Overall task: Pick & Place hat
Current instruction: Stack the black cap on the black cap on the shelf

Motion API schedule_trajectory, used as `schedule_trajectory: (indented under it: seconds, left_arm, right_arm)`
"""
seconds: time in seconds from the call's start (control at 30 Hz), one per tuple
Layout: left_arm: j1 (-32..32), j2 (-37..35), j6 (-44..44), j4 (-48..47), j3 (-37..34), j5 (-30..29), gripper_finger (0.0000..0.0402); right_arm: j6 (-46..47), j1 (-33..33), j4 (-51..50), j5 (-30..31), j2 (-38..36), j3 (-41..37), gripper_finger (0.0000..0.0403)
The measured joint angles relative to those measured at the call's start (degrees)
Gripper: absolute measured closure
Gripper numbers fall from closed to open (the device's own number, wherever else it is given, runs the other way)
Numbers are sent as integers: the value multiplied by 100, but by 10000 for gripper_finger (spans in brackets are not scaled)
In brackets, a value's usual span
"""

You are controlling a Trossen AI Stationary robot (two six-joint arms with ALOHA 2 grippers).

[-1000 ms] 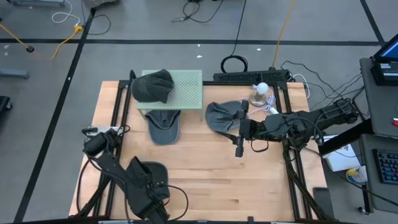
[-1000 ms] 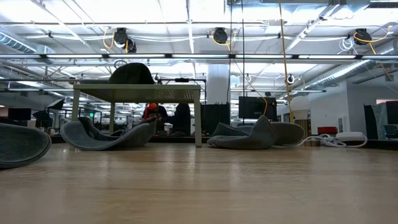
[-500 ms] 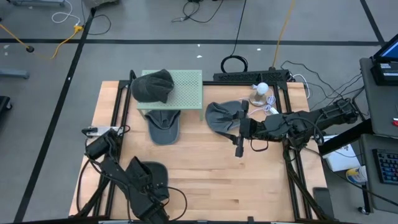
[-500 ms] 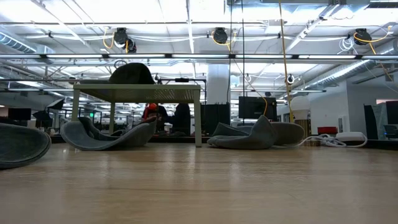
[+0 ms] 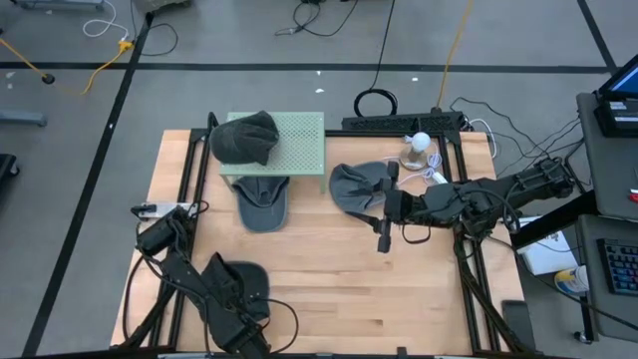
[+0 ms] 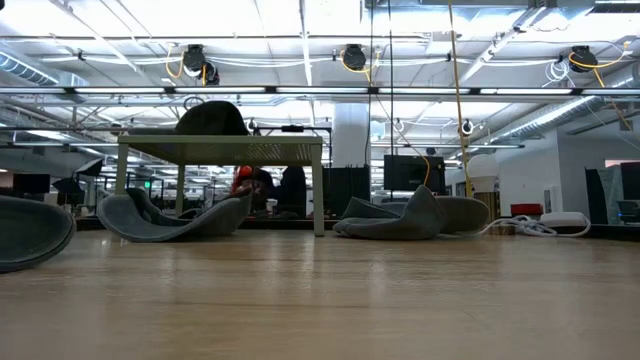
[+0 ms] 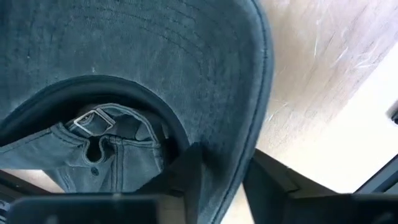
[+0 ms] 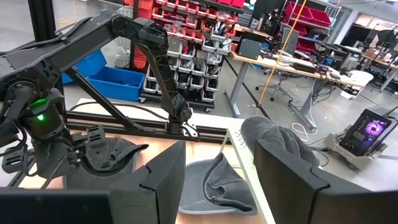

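Note:
Several dark grey caps are in view. One cap (image 5: pixel 245 136) sits on top of the green perforated stand (image 5: pixel 299 140). Another cap (image 5: pixel 264 202) lies on the table under the stand's near edge. A third cap (image 5: pixel 356 185) lies crumpled by the right arm. The fourth cap (image 5: pixel 242 278) (image 6: pixel 30 234) is in my left gripper (image 5: pixel 235 295) near the table's near-left corner, and the gripper is closing on it. My right gripper (image 5: pixel 383 212) (image 8: pixel 217 177) is open beside the third cap and points toward the table's left. My left gripper is closing on the fourth cap at the side edge of its brim (image 7: pixel 239 146) between its two fingers (image 7: pixel 186 174). The wrist view shows the brim's underside, the sweatband and the buckle strap (image 7: pixel 93 119). The cap is not lifted clear of the table.
Bare wooden table (image 5: pixel 399 289) stretches across the near middle and near right. A white light bulb (image 5: pixel 418 150), cables and a black power strip (image 5: pixel 404 124) lie at the far right edge. The stand's legs (image 6: pixel 318 190) rise from the far left half.
My left gripper has drawn its cap slightly toward the table's near-left corner. The right arm has kept still.

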Motion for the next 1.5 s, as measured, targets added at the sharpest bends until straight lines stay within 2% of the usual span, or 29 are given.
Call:
schedule_trajectory:
  seconds: [0.27,0.57,0.77,0.9,1.2,1.5]
  left_arm:
    - [2,-11,-47,-41,2,8,389]
    - [123,-218,163,-113,22,202,392]
    - [327,-986,381,-80,22,272,392]
    - [503,-1643,520,10,22,459,392]
    - [1018,-3087,852,507,24,1518,392]
    - [1862,-4041,924,1114,26,2532,392]
  right_arm:
    - [-2,0,0,0,0,-2,220]
    - [-28,0,1,6,0,-2,220]
    - [-65,0,-12,-8,0,-2,220]
    - [-2,-2,-42,-326,0,-2,220]
    - [370,-2,-83,-445,0,-4,220]
    - [295,-4,-83,-452,0,-4,220]
